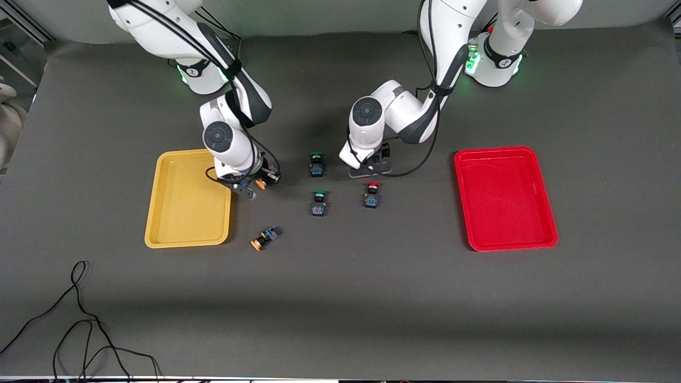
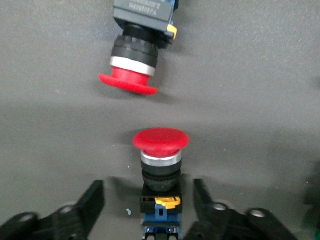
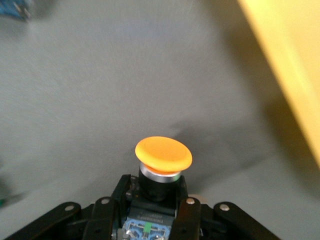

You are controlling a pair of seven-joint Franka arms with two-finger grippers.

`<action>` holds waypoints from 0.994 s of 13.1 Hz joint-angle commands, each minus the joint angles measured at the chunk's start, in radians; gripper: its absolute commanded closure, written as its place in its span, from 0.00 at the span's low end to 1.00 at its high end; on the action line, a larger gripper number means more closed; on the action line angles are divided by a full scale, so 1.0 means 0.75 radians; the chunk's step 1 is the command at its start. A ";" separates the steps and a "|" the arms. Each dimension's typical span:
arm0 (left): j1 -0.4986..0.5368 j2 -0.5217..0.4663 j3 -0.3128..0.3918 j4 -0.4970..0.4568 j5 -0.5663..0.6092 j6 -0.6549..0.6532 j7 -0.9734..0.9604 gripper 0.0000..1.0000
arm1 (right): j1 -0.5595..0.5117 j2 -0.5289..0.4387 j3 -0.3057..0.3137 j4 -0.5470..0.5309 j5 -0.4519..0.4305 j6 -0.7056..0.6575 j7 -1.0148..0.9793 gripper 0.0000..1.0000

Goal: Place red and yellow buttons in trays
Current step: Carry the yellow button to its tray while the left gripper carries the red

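Now the right gripper (image 3: 150, 215), bent low beside the yellow tray (image 1: 186, 234), is clamped on an orange-capped button (image 3: 162, 155) by its stiff blocky body, the safest hold. Over mid-table, the left gripper (image 2: 147, 210) straddles a red-capped button (image 2: 161, 145), fingers apart, seemingly not yet touching; it is light and top-heavy.

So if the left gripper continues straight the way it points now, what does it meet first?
Likely the red button lying between the left gripper's open fingers; a second red button lies past it.
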 commanded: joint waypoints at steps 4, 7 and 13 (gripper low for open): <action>-0.015 -0.033 0.029 0.033 -0.010 -0.040 -0.068 1.00 | 0.018 -0.349 -0.392 -0.029 0.004 -0.324 -0.365 0.98; 0.075 -0.238 0.025 0.037 -0.008 -0.283 -0.029 1.00 | 0.018 -0.328 -0.619 -0.033 -0.002 -0.322 -0.665 0.94; 0.414 -0.656 0.029 0.007 -0.100 -0.845 0.449 1.00 | 0.057 -0.065 -0.706 -0.110 0.089 -0.069 -0.860 0.93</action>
